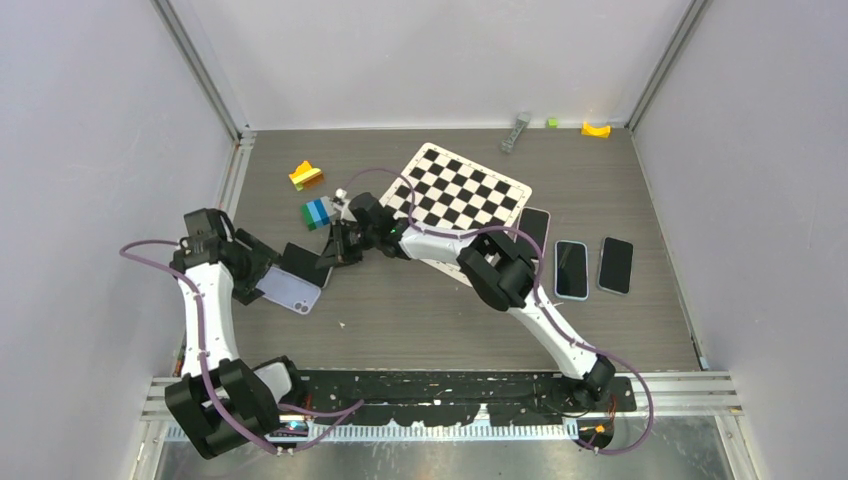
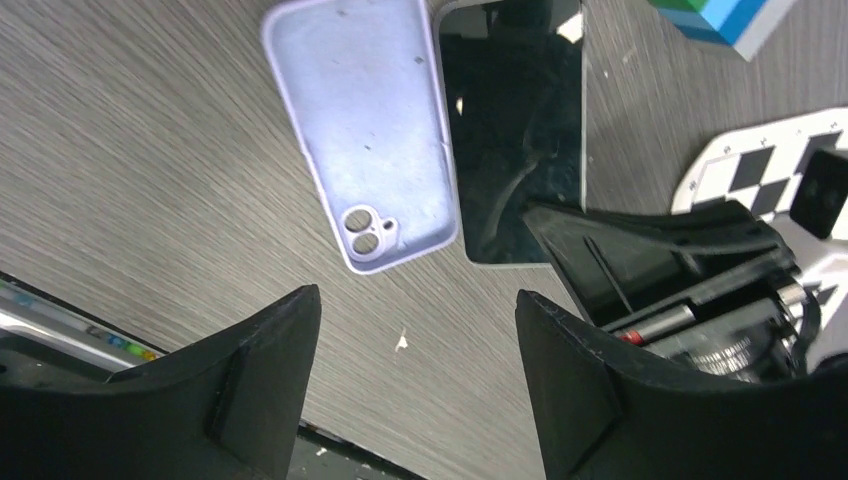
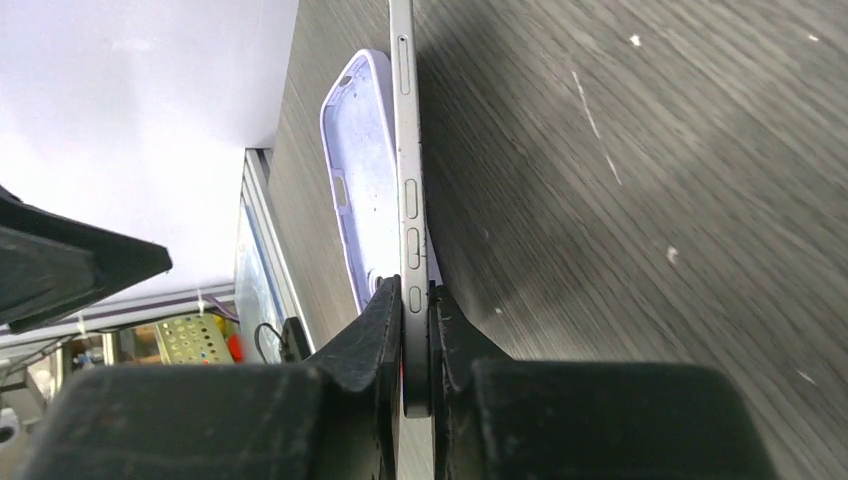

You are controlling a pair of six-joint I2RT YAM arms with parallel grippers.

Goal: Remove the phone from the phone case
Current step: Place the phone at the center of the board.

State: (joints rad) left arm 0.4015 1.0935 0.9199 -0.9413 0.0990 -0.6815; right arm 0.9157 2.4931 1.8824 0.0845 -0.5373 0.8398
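The lavender phone case point(image 1: 291, 293) lies empty on the table, inside face up, with its camera hole showing in the left wrist view point(image 2: 375, 130). The black phone point(image 1: 303, 262) is out of the case and right beside it, its dark screen visible point(image 2: 515, 130). My right gripper point(image 1: 335, 247) is shut on the phone's end. The right wrist view shows the phone edge-on point(image 3: 404, 150), clamped between the fingers point(image 3: 415, 335), with the case point(image 3: 358, 170) just behind it. My left gripper point(image 1: 257, 282) is open and empty point(image 2: 418, 345), a little short of the case.
A checkerboard point(image 1: 462, 190) lies under the right arm. Three more phones point(image 1: 571, 268) lie to its right. A blue-green block point(image 1: 318, 212) and a yellow-orange block point(image 1: 305, 175) sit behind the grippers. Small parts point(image 1: 596, 128) lie along the back wall.
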